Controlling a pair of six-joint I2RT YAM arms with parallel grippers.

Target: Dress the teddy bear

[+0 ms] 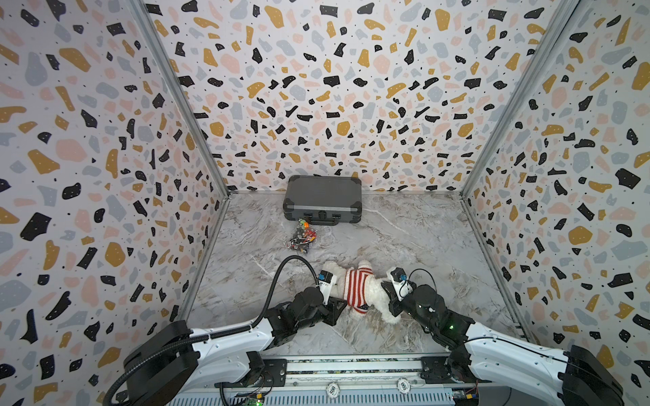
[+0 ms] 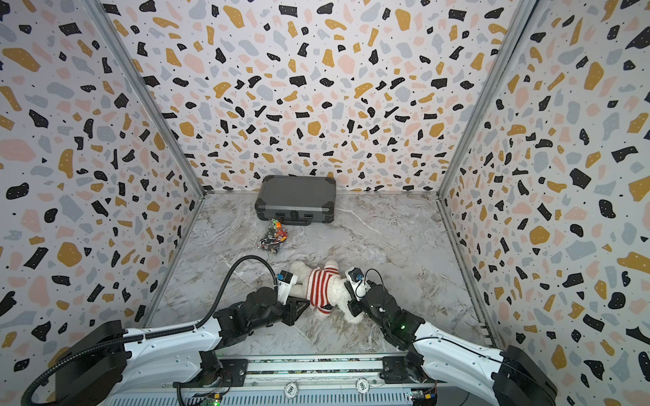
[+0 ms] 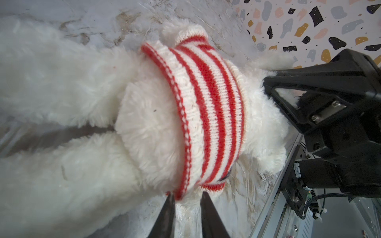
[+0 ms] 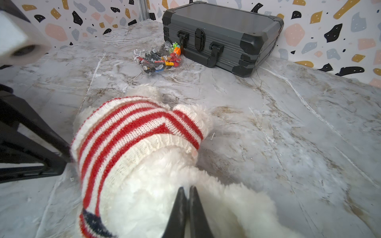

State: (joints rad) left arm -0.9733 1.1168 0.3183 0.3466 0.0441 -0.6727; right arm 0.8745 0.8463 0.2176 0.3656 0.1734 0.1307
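The teddy bear (image 1: 377,293) lies across the marble table near the front edge, legs to the left and head to the right in both top views. A red-and-white striped sweater (image 1: 357,285) wraps its torso, and white fur (image 3: 148,127) shows below the hem. My left gripper (image 3: 186,195) has its jaws narrowed onto the near edge of the sweater's hem (image 3: 181,185). My right gripper (image 4: 186,188) is shut, its tips sunk in the fur of the bear's head (image 4: 156,185) just past the collar. The bear's face is hidden.
A closed grey case (image 1: 323,200) stands at the back wall. A clear bag of small colourful pieces (image 1: 302,239) lies in front of it. Terrazzo-patterned walls enclose the table on three sides. A metal rail (image 1: 351,365) runs along the front edge.
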